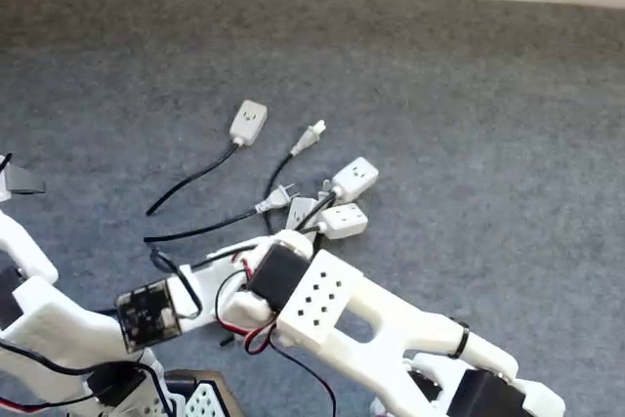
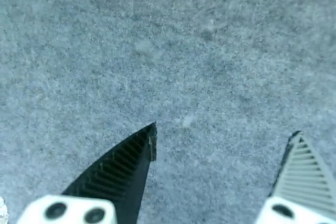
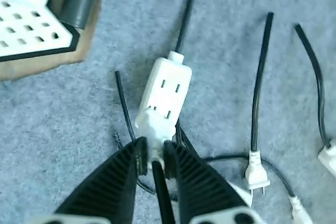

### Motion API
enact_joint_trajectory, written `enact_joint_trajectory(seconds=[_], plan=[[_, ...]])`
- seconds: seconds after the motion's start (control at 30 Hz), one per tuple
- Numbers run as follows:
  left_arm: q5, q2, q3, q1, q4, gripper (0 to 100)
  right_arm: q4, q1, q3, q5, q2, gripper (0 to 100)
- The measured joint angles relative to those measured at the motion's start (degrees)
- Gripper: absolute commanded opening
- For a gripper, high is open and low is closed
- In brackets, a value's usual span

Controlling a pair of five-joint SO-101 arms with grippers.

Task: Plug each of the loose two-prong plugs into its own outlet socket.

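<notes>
My right gripper (image 3: 154,156) is shut on a white two-prong plug (image 3: 154,129), whose black cord runs back between the fingers. The plug's front meets the end of a white outlet socket (image 3: 167,88) lying on the carpet; its prongs are hidden. A second plug (image 3: 255,174) lies loose beside it, and a third plug (image 3: 296,208) lies nearby. In the high view, loose plugs (image 1: 312,134) (image 1: 276,200) and sockets (image 1: 248,122) (image 1: 354,178) (image 1: 342,222) lie mid-carpet ahead of the right arm (image 1: 322,300). My left gripper (image 2: 223,148) is open over bare carpet.
Black cords (image 1: 190,183) trail left from the plugs and sockets across the grey carpet. The left arm's base, on a wooden block (image 3: 47,51), stands close behind the socket in the right wrist view. Another socket (image 3: 328,158) lies off to one side.
</notes>
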Motion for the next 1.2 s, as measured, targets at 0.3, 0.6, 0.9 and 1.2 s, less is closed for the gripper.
enact_joint_trajectory(seconds=[0.3, 0.6, 0.9, 1.2], plan=[[0.00, 0.35, 0.00, 0.00, 0.00, 37, -0.97, -0.62, 1.58, 7.21, 0.00, 0.5], [0.00, 0.35, 0.00, -0.26, 0.00, 37, -7.82, -0.62, 7.74, 10.29, 0.00, 0.5], [0.00, 0.35, 0.00, -0.26, 0.00, 37, -9.67, 3.08, 7.74, 11.34, 0.62, 0.5], [0.00, 0.35, 0.00, -0.26, 0.00, 37, -11.16, 4.40, 7.38, 11.34, 5.89, 0.5]])
